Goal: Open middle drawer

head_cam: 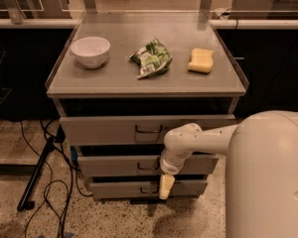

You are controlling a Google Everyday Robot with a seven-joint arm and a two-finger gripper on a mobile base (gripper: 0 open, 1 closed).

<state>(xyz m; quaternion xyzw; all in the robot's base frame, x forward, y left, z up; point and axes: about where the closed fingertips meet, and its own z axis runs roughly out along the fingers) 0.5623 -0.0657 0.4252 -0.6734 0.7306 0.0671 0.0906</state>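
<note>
Cream claw (165,190) pointing down; open or closed: cannot tell. Just above, left of claw: grey flat-fronted metal middle drawer (114,165), dark loop handle (148,167).

- A white bowl (90,51) sat on the left of the grey cabinet top (139,83).
- A crumpled green bag (151,58) lay mid-top, with a yellow sponge (201,60) to its right.
- Loose black cables (48,185) trailed over the speckled floor (114,217).
- The lowest drawer front (119,189) showed behind the gripper (166,186).
</note>
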